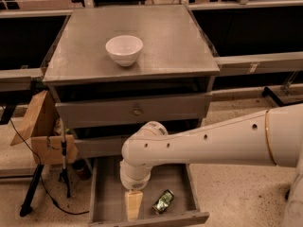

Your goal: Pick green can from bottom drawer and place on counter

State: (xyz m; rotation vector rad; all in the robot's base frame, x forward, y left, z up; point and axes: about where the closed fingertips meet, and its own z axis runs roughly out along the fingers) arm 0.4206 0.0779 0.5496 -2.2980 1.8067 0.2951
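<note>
gripper lower centre of frame, inside bottom drawer | green can lying just right of it, not touching | grip state unclear

Grey counter with white bowl; bottom drawer with green can, gripper beside it.

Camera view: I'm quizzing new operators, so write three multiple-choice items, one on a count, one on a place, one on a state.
1. How many bowls stand on the counter? A none, B one, C three.
2. Where is the green can? A on the counter, B in the bowl, C in the bottom drawer.
3. The bottom drawer is: A pulled open, B shut, C taken out.
Answers: 1 B, a single white bowl; 2 C, it lies on the drawer floor beside the gripper; 3 A, its inside shows.
</note>
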